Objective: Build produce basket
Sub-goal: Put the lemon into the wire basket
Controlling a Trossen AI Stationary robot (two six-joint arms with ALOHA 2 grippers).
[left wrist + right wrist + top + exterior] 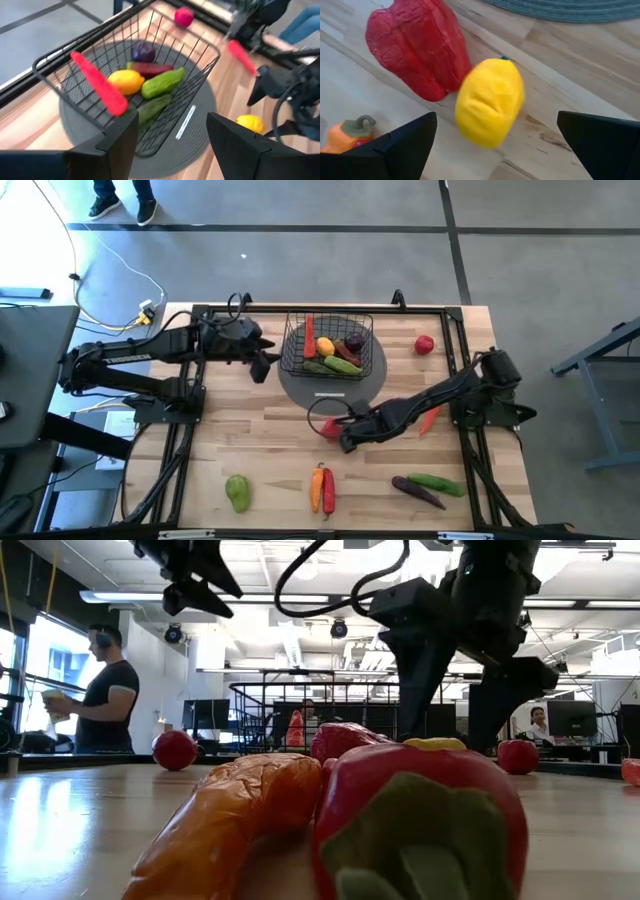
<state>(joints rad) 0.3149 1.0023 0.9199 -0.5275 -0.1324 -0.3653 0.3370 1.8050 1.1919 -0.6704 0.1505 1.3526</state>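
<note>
The black wire basket (326, 345) stands on a round grey mat (372, 378) at the table's far middle. It holds a lemon (126, 81), an eggplant (143, 51), green produce (162, 83) and a red chili (97, 82) that leans on its rim. My left gripper (262, 364) hangs open just left of the basket with nothing between its fingers (172, 120). My right gripper (345, 436) stands open, pointing down over a yellow lemon (490, 102), one finger on either side, apart from it. The lemon lies on the table against a red pepper (417, 47).
A tomato (425, 344) lies at the far right and a red chili (430, 420) partly under my right forearm. Along the near edge are a green pear (237, 492), an orange and a red pepper (322, 488), a green vegetable (436, 482) and an eggplant (418, 492).
</note>
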